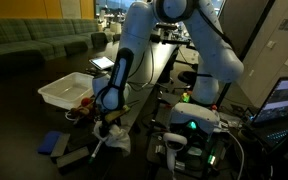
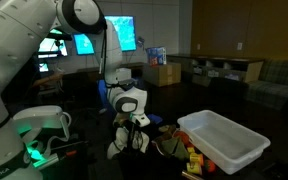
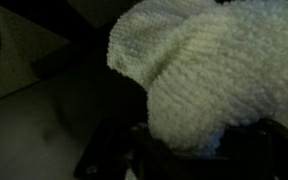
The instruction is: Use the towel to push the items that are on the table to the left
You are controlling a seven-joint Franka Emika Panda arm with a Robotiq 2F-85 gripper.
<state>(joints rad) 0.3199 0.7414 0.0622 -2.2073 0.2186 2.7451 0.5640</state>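
My gripper [image 1: 108, 118] [image 2: 135, 120] points down over the dark table and is shut on a white towel [image 1: 112, 138] [image 2: 126, 140] that hangs from it to the table top. In the wrist view the white terry towel [image 3: 199, 70] fills most of the picture, bunched between the dark fingers [image 3: 184, 150]. Small colourful items [image 2: 189, 155] lie on the table next to the white bin, right of the towel in that exterior view. In an exterior view small items [image 1: 82, 104] lie by the bin, just beside the gripper.
A white plastic bin [image 1: 66, 90] [image 2: 222, 136] stands on the table close to the gripper. A blue object [image 1: 51, 143] and a dark block [image 1: 72, 157] lie near the table's front. Green-lit equipment [image 1: 194, 125] [image 2: 39, 130] and monitors stand around.
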